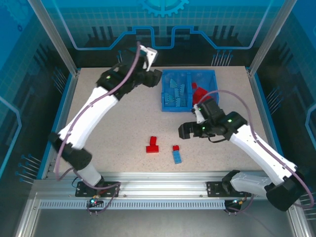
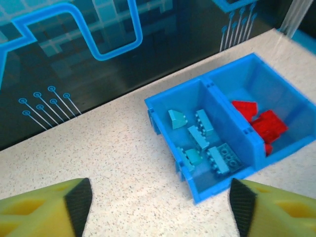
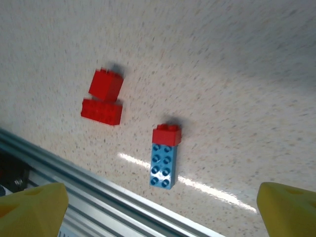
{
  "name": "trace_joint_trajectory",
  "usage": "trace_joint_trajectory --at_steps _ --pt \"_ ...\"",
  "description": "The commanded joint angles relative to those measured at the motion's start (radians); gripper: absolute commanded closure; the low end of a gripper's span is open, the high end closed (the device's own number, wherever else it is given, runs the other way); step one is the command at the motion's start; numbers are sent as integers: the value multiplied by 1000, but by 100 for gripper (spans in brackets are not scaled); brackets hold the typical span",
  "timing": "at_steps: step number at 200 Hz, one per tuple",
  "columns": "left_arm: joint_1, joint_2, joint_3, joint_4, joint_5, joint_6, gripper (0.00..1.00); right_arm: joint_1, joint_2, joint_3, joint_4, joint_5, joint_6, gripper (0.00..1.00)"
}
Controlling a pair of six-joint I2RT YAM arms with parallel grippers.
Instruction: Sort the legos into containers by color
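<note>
left gripper (image 2: 160,205), fingers wide apart and empty, poised above and short of the bin (image 2: 224,183). its left compartment holds light blue bricks (image 2: 200,138), its right compartment red bricks (image 2: 264,123).

right gripper (image 3: 160,212), likewise spread with nothing between the fingers, hangs over four loose pieces near the front rail (image 3: 98,173): a red pair (image 3: 102,101) and a small red brick (image 3: 167,134) touching the end of a long blue brick (image 3: 163,165).

risk: closing on either touching brick may drag its neighbour along, putting one colour in the wrong compartment, or nudge it onto the rail.

the right wrist view shows that contact. the top view shows both arms and the bin well apart from the loose pieces.
</note>
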Motion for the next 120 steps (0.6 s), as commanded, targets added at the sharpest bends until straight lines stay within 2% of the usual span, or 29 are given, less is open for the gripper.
trace_joint_trajectory --at_steps 1,18,37,64,93,120 --pt "-4 -94 -178 -18 172 68 13 72 70 -37 80 65 59 1" --pt "-8 -212 -350 0 334 130 2 120 146 -53 124 97 62 0" --pt "-24 -352 -557 76 441 159 1 152 245 -70 171 110 59 1" --pt "-57 -523 -782 178 455 142 1 186 372 -53 199 150 61 6" --pt "-73 -637 -936 246 462 98 1 210 486 -23 199 162 73 20" --pt "-75 -667 -994 263 462 92 1 220 550 -15 202 167 87 34"
